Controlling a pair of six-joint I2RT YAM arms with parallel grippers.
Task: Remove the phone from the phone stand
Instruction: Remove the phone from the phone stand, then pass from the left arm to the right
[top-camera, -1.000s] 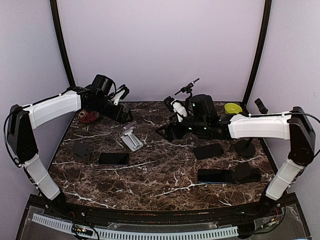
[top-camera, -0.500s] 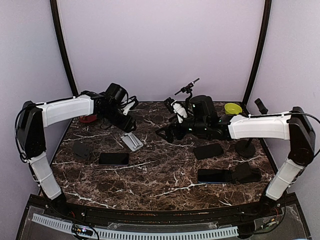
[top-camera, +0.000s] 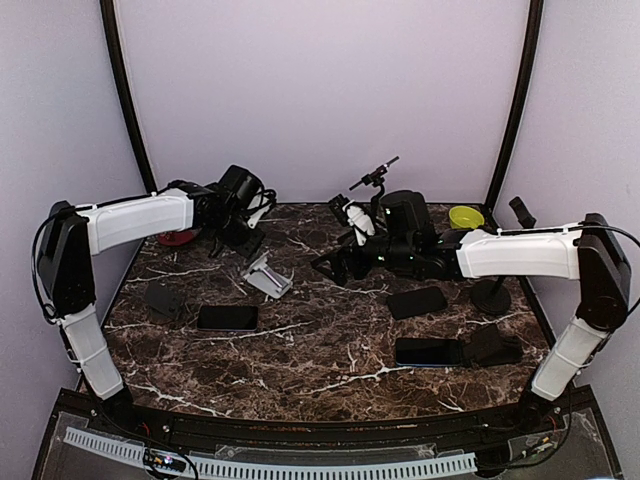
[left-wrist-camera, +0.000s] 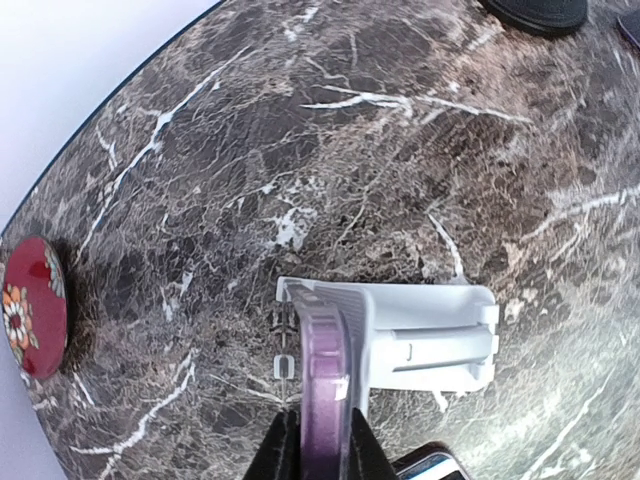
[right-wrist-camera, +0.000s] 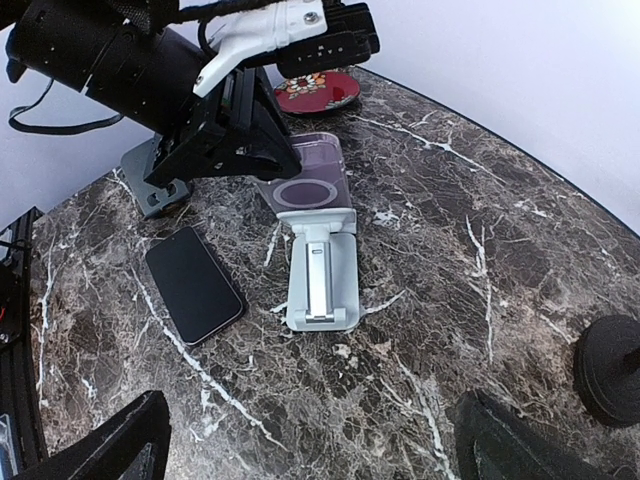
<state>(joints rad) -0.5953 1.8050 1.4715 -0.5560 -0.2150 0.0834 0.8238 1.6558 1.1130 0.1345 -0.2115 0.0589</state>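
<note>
1. The left gripper is seen pressed onto the phone. One finger lies against each flat face of the purple case, at the edge nearest the wrist.
2. The phone is seen edge-on from the left wrist, as a narrow purple strip running straight out from between the fingers. Its long axis is therefore judged to be roughly in line with the gripper's reach, not across it.
3. The phone is not yet off the stand. It leans against the white back plate, and the base stretches off to one side on the table.
4. In the right wrist view the ringed back of the case faces the right arm. The stand's arm and foot are seen below it, and the left gripper covers the phone's upper end.
5. The coming move is judged to turn on direction. The held end is the free end and the other end sits down in the stand, so a pull back along the long axis, up and away from the base, should free it. A sideways pull would likely drag or tip the light stand.
6. The right gripper is held spread wide and empty above the table. It is near the stand on its right but touches nothing, so the left arm is plainly the nearer one.
7. A second, dark phone lies flat on the table just beside the stand, apart from it.
</note>
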